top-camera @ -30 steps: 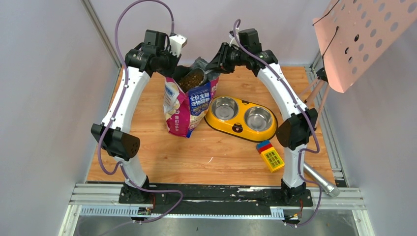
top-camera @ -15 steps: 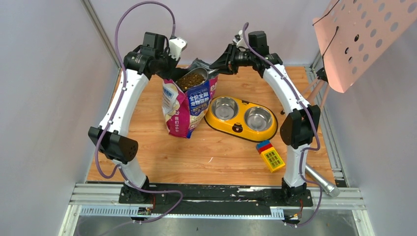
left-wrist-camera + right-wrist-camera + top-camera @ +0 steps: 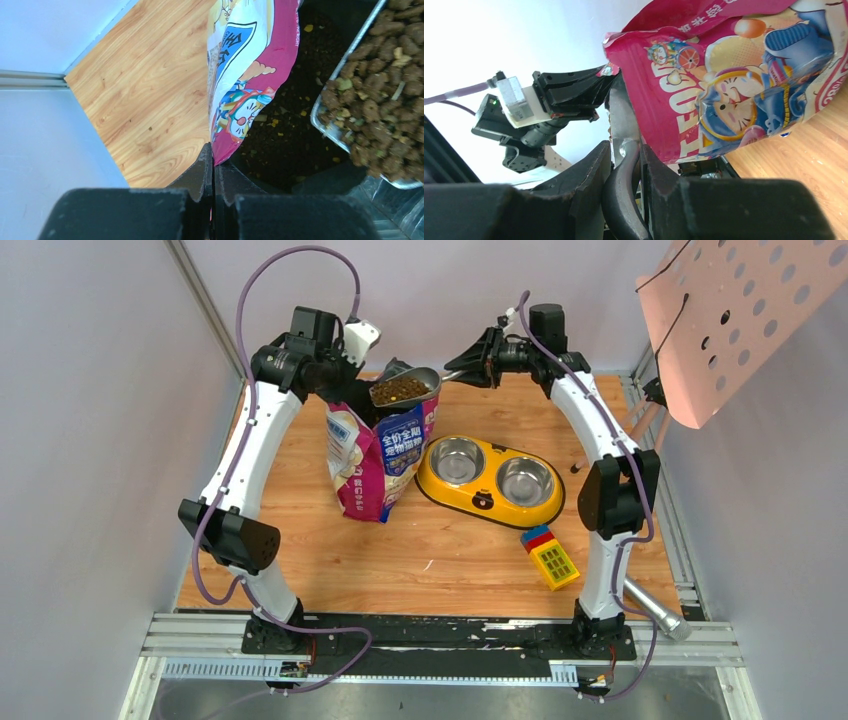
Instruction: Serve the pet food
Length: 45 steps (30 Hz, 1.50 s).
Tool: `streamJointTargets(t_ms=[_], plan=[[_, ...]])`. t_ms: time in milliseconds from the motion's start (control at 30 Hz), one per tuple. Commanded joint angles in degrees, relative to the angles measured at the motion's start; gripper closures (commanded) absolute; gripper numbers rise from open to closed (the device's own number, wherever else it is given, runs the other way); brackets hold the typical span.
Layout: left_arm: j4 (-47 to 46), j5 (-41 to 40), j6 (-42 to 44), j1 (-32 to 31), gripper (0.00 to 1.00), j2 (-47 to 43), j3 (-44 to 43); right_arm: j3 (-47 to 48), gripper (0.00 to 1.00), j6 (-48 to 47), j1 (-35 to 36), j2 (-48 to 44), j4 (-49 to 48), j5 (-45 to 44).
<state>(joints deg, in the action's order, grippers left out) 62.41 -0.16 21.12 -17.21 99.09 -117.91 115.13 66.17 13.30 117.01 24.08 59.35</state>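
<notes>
The right gripper [image 3: 624,150], clamped on the handle of the scoop [image 3: 432,375], has been raised since the earlier frame, and the scoop has been lifted clear of the bag [image 3: 385,455]. The pet food [image 3: 398,390] is heaped in the scoop, above the bag's mouth. The bag's rim is pinched by the left gripper [image 3: 214,165]. The bag is stood at 9 o'clock of the yellow feeder [image 3: 490,502].

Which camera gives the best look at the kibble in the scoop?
Left wrist: the kibble fills the scoop close up, pellets distinct. Top external shows a small brown heap. Right wrist shows the scoop's handle and the bag.
</notes>
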Motion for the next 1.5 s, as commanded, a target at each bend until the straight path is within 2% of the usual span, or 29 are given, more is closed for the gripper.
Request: streamJointTargets(t_ms=[0, 233, 733, 1033, 1467], plan=[[-2.8, -2.9, 2.5, 0.3, 1.00, -4.8, -5.6, 0.4, 1.00, 5.2, -1.0, -2.2, -7.2, 5.1], [-3.3, -6.6, 3.0, 2.2, 1.00, -5.9, -3.6, -0.3, 1.00, 5.8, -3.9, -3.0, -10.3, 7.4], [-4.6, -7.6, 2.4, 11.6, 1.00, -8.1, -2.2, -7.3, 1.00, 2.1, -9.7, -6.6, -10.5, 8.5], [-4.9, -7.8, 1.8, 12.5, 1.00, -9.0, -0.5, -19.3, 1.00, 0.2, -14.4, -6.9, -18.2, 11.5], [-4.9, -7.8, 1.3, 13.2, 1.00, -9.7, 0.0, -23.0, 1.00, -8.7, -16.9, -3.5, -18.3, 12.5]])
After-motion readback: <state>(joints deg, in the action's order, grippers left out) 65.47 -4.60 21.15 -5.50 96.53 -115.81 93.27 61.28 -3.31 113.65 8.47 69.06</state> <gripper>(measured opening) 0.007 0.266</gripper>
